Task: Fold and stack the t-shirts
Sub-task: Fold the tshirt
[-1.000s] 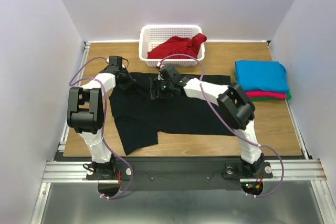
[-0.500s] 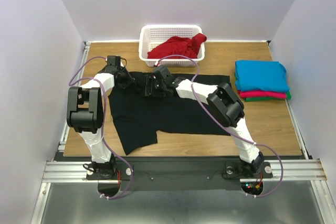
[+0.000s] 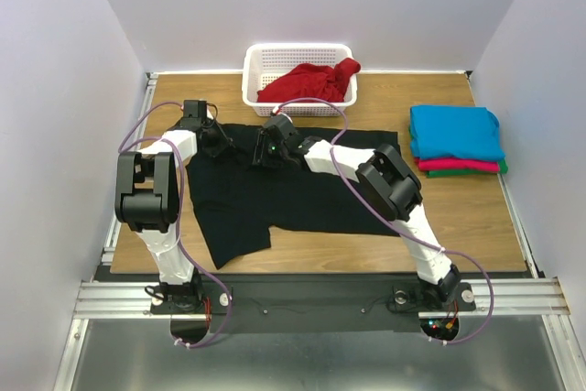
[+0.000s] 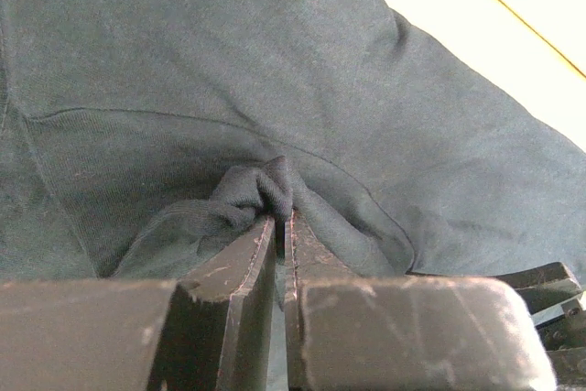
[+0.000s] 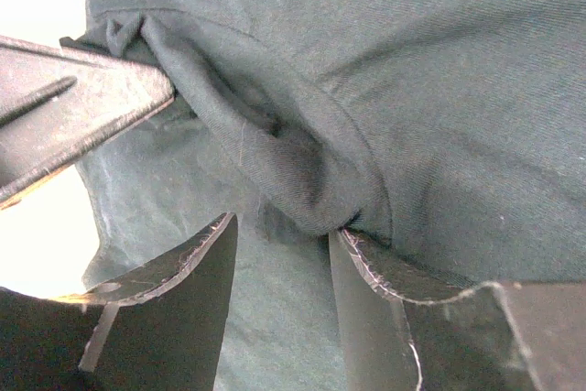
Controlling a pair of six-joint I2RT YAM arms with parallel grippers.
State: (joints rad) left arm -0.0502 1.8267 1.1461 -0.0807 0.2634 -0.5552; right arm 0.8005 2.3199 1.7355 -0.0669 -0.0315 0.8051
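Top external: right pincer (image 3: 266, 151) slid left along black t-shirt (image 3: 302, 199).

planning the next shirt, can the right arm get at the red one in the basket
Probably yes: the red shirt lies uncovered in the open basket just past the right fingers, nothing between. Those fingers sit open at a fold of the black shirt, so they look free.
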